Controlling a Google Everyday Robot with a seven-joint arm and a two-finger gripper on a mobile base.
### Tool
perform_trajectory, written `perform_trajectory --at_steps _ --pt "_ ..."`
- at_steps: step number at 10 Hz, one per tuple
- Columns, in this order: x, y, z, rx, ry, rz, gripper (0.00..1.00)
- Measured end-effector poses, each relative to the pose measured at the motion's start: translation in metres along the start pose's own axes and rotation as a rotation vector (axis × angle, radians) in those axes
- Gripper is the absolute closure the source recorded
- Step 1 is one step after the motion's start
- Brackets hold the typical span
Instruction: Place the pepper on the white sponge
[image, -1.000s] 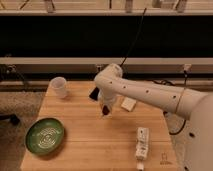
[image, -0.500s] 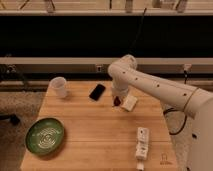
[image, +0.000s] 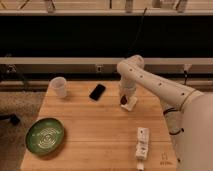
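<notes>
Gripper (image: 123, 98) hangs low over the right-center of the wooden table (image: 95, 135), pointing down from the white arm (image: 155, 85) that reaches in from the right. Claw state: closed. Pepper (image: 122, 100) shows as a small dark red bit right at the gripper tip, directly above the near-left end of the white sponge (image: 131, 104); whether it touches the sponge or is held clear of it cannot be told. Sponge lies flat on the table, slightly angled, partly covered by the gripper and the pepper.

Black phone (image: 97, 91) lies flat just left of the gripper, apart from the sponge. White cup (image: 59, 87) stands upright near the back left corner of the table. Green plate (image: 45, 135) sits at the front left, well apart from everything else. Long white segmented block (image: 142, 144) lies near the front right edge, well below the sponge.
</notes>
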Motion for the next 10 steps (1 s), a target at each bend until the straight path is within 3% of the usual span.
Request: perform_trajectory --at_steps 3,7,8,10 --pt "0.013 0.006 0.006 0.002 -0.005 0.028 1.00" --pt "0.020 0.007 0.018 0.034 0.005 0.035 1.00" --pt "0.022 0.007 0.020 0.038 0.014 0.041 0.97" --pt "0.023 0.006 0.022 0.037 0.029 0.048 0.81"
